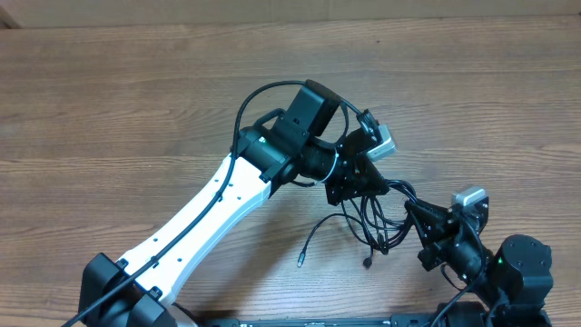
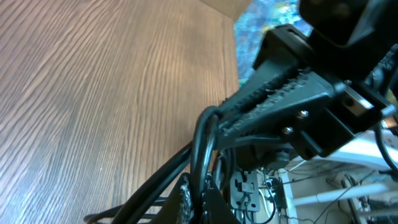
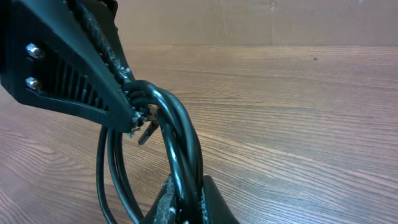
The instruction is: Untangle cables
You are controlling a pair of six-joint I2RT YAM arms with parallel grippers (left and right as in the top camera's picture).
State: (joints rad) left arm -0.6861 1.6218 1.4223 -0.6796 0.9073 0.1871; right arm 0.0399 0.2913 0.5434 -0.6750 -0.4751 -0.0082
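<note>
Because the left pincer (image 1: 370,184) and right pincer (image 1: 410,209) each clamp the cables (image 1: 368,232) close together above the tabletop (image 1: 136,109), the loops dangle below, seemingly set for pulling the tangle apart.

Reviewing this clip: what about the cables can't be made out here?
Cable count: overhead, the cables overlap and are too thin to separate.
Tangle's core: overhead, hidden beneath the left pincer and right pincer.
Plug type: overhead, the loose ends are too small.
Both wrist views: own pincer tips cut off by the bottom edge.
</note>
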